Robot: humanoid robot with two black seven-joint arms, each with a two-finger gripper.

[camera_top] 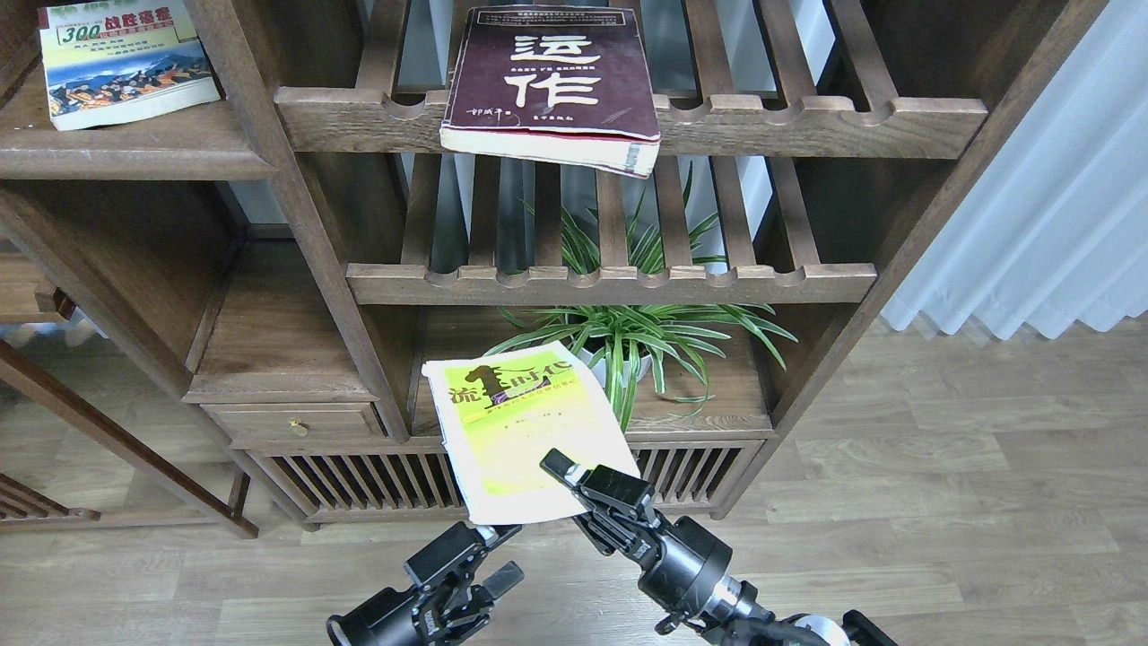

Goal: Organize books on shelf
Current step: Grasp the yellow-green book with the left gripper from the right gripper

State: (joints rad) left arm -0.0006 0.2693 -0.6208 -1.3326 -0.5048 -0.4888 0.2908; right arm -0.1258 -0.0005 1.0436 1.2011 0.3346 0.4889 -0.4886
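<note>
My right gripper (563, 474) is shut on the near right corner of the yellow-green book (516, 422) and holds it cover up in the air, in front of the lower part of the bookcase. My left gripper (495, 553) is open and empty, just below the book's near edge. The thick maroon book (552, 85) lies on the top slatted rack and overhangs its front rail. The smaller green "300" book (121, 58) lies flat on the solid dark shelf (134, 152) at the upper left.
A second slatted rack (610, 283) sits below the maroon book. A potted spider plant (641, 336) stands on the board under it, right behind the held book. A drawer cabinet (287, 395) is at lower left and a white curtain (1049, 197) at right.
</note>
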